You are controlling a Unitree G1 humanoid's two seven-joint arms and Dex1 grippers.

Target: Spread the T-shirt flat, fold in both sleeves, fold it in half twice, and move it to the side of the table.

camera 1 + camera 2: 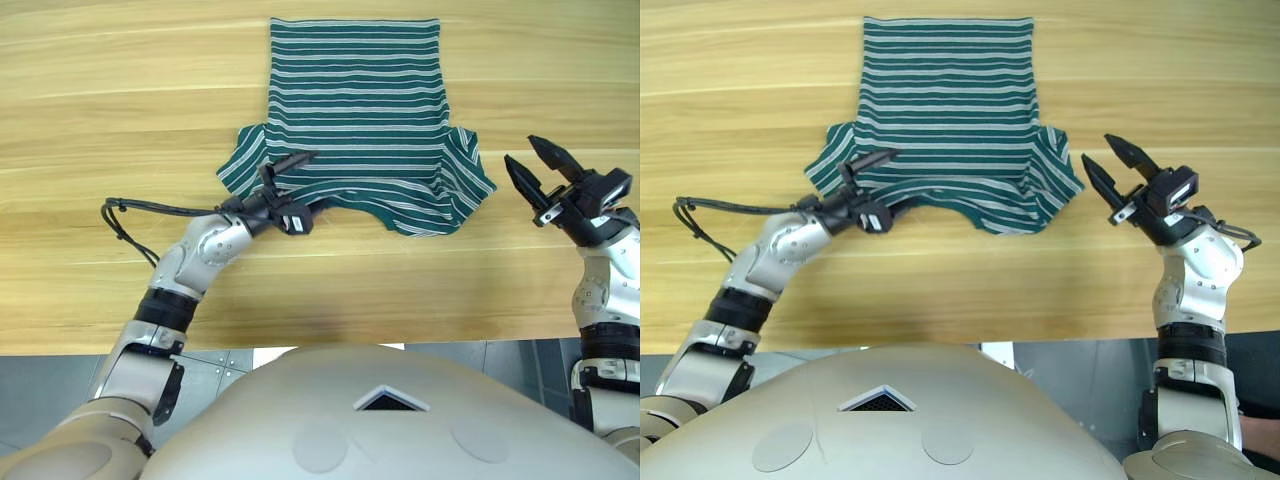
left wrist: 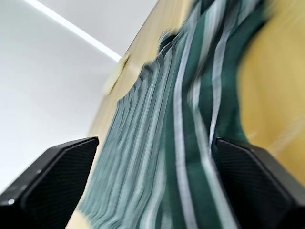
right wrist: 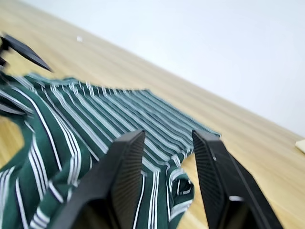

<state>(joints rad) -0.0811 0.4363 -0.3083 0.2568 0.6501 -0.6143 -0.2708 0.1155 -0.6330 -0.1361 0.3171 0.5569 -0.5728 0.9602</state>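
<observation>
Lying on the pale wooden counter (image 1: 100, 110), the green T-shirt (image 1: 355, 100) with thin white stripes sits in the middle of the far half, its straight hem (image 1: 355, 22) away from the robot and its neckline (image 1: 362, 200) towards the robot. The body of the shirt is mostly smooth and flat. The two short sleeves are not: the left sleeve (image 1: 240, 160) is rumpled at the shirt's left edge, and the right sleeve (image 1: 465, 170) is bunched into folds at its right edge. The left claw (image 1: 298, 185) is down at the shirt, where the left sleeve meets the near edge. Its fingers stand apart, one slim dark finger (image 1: 295, 159) lying over the striped cloth and the other low by the counter. In the left wrist view the fabric runs between the two spread fingers, so the claw is set around the cloth without pinching it. A black cable (image 1: 130, 212) loops over the counter beside the left forearm. The right claw (image 1: 522, 150) is just beside the right sleeve, off the shirt and not touching it, and it points towards the far side of the counter. Its fingers are partly open with nothing between them.
</observation>
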